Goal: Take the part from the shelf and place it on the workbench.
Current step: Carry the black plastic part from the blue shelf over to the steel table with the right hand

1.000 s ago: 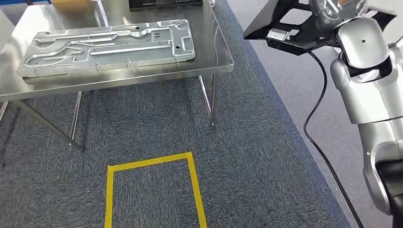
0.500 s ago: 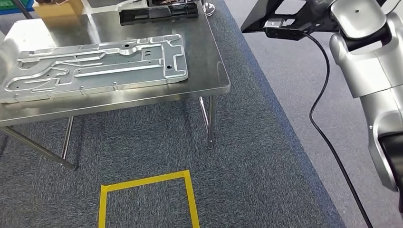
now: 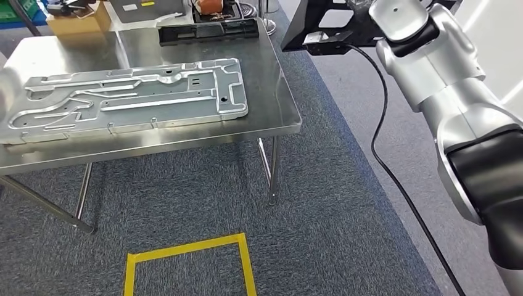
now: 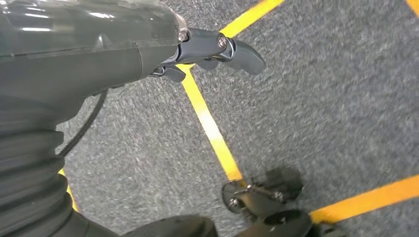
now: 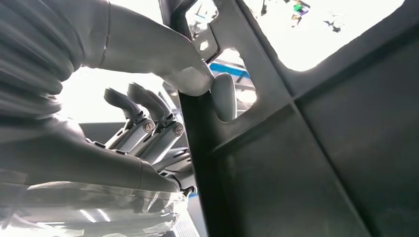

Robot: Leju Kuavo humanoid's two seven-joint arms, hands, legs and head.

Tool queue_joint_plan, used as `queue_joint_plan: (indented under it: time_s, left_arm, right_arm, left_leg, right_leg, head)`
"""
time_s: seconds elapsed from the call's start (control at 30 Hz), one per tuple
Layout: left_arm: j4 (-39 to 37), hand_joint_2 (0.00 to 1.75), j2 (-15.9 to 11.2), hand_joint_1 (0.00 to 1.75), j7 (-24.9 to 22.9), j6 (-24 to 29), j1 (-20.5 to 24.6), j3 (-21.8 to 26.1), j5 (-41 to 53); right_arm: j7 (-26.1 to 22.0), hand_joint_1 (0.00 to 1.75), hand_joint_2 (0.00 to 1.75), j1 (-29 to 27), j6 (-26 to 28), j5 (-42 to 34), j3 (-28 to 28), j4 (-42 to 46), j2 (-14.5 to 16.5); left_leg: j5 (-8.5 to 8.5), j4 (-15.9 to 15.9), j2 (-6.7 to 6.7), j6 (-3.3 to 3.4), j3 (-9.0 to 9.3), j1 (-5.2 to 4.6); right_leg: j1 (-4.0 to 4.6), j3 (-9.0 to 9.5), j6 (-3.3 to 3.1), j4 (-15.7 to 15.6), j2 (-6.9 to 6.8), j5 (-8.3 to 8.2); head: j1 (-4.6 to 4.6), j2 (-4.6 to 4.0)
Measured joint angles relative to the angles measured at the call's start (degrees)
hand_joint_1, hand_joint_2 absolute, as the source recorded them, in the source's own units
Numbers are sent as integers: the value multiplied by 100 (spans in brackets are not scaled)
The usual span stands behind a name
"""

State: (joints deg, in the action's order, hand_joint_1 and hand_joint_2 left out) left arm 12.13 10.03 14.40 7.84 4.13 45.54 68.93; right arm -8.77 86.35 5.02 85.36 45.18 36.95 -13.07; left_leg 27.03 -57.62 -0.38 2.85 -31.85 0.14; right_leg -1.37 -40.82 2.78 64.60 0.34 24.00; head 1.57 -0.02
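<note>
Part, black and flat, sits at the top of your head view, right of centre, held up in the air off the right edge of the workbench. Your right hand grips it: in the right wrist view the thumb presses on a black rib of the part and the darker fingers curl in behind that rib, so the part is pinched between them. Your silver right arm runs from the lower right of the head view up to the part, with a black cable hanging down from it over the carpet. On the workbench lies a long grey metal plate, with a black tray beyond it near the far edge and a cardboard box at upper left. Yellow tape marks a box on the carpet at the bottom. Your left hand hangs over carpet and yellow tape, fingers open and holding nothing.
</note>
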Motion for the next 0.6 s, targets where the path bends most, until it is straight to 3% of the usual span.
queue_joint_plan:
  time_s: [0.07, 0.1, 0.13, 0.17, 0.23, 0.27, 0.3, 0.4, 0.47, 0.53, 0.6]
  left_arm:
    - [0, 175, 3, 0, 1, -8, 2, 26, -3]
    - [0, 175, 4, 0, -2, -11, -4, 33, -3]
    - [0, 175, 6, 0, -9, -12, -15, 38, -3]
    - [0, 175, 10, 0, -19, -13, -24, 43, -5]
    - [-1, 175, 20, 0, -39, -13, -34, 60, -14]
    - [-2, 175, 26, 0, -47, -12, -30, 69, -17]
    - [-3, 175, 31, 0, -55, -11, -22, 78, -19]
    - [-4, 175, 43, 0, -85, -11, -9, 97, -21]
    - [-5, 175, 46, 0, -92, -11, -13, 113, -21]
    - [-6, 175, 48, 0, -93, -10, -14, 125, -21]
    - [-7, 175, 49, 0, -93, -10, -16, 143, -28]
  right_arm:
    - [5, 175, 175, 37, 68, 29, 67, -200, 101]
    - [5, 175, 175, 39, 83, 36, 95, -283, 140]
    - [4, 175, 175, 36, 91, 39, 117, -354, 179]
    - [3, 175, 175, 35, 93, 43, 131, -409, 213]
    - [5, 175, 175, 42, 103, 49, 143, -496, 269]
    - [6, 175, 175, 53, 117, 54, 154, -539, 296]
    - [7, 175, 175, 61, 132, 60, 168, -580, 323]
    - [4, 175, 175, 74, 164, 75, 209, -678, 397]
    - [3, 175, 175, 80, 172, 79, 219, -727, 440]
    - [-1, 175, 175, 75, 179, 82, 222, -775, 498]
    - [-7, 175, 175, 57, 183, 84, 231, -824, 545]
  left_leg:
    - [14, -8, 1, 13, 26, -4]
    - [27, -11, 1, 6, 42, -4]
    - [46, -15, 1, -6, 67, -3]
    - [75, -18, -1, -24, 105, -1]
    - [164, -18, -4, -73, 199, 1]
    - [206, -16, -4, -104, 236, 2]
    - [240, 0, -1, -139, 258, 3]
    - [225, -45, 8, -242, 306, 1]
    - [109, -462, 8, -286, 109, 4]
    - [135, -1157, 8, -328, -375, 23]
    - [520, -1574, 11, -375, -830, 41]
  right_leg:
    - [2, -361, 19, 675, -2, 319]
    - [3, -491, 16, 897, -4, 375]
    - [1, -528, 6, 928, -7, 327]
    - [-1, -450, 2, 734, -11, 178]
    - [2, -96, -22, -18, -28, -209]
    - [23, 52, -38, -350, -35, -274]
    - [46, 144, -75, -548, -39, -291]
    - [76, 275, -218, -680, -36, -176]
    - [45, 444, -294, -753, -43, -103]
    - [32, 634, -329, -815, -42, -11]
    - [29, 832, -324, -847, -35, 131]
  head:
    - [0, 0]
    - [0, 0]
    - [0, 0]
    - [0, 0]
    - [0, 0]
    - [1, 0]
    - [1, 0]
    - [2, 0]
    - [3, 0]
    - [3, 0]
    - [4, 0]
